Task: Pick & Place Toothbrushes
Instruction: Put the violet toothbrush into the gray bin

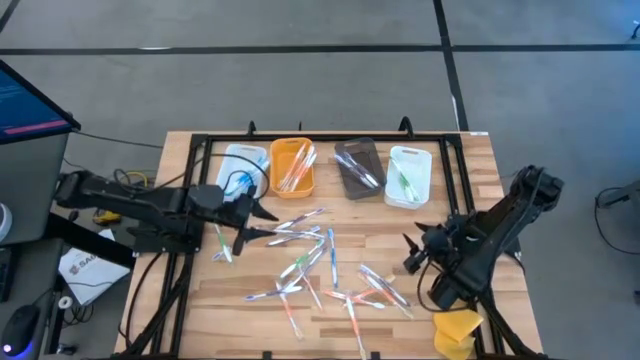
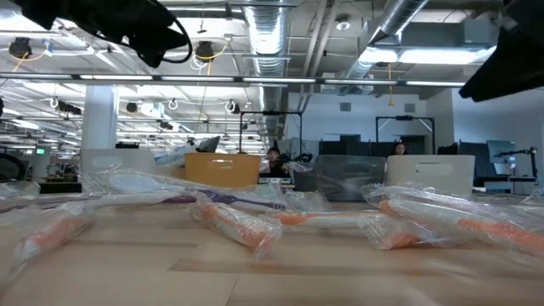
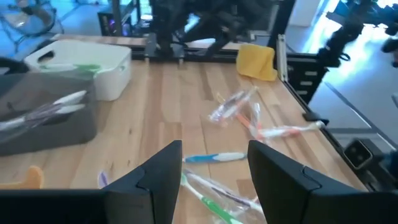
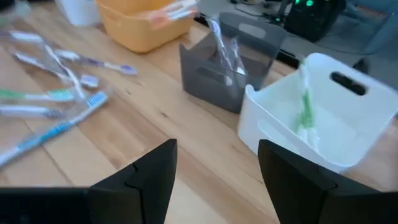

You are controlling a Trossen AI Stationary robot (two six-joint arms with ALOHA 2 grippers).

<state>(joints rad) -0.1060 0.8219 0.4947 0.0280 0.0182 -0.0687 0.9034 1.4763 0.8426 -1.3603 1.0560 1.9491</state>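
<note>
Several toothbrushes [image 1: 310,262] in clear wrappers lie scattered flat on the middle of the wooden table [image 1: 470,175]; the low view shows them [image 2: 238,223] up close. My left gripper [image 1: 262,214] hovers open at the pile's left far side, and a blue toothbrush [image 3: 214,157] lies on the table beyond its fingers [image 3: 214,177]. My right gripper [image 1: 412,252] hovers open at the pile's right side, well short of the white tray [image 4: 323,121], with nothing between its fingers [image 4: 217,171].
Four trays stand in a row at the far side: a white one [image 1: 240,168], an orange one [image 1: 292,167], a grey one [image 1: 358,168] and a white one [image 1: 408,175], each with toothbrushes inside. A yellow sponge-like lump [image 1: 458,330] sits at the near right corner.
</note>
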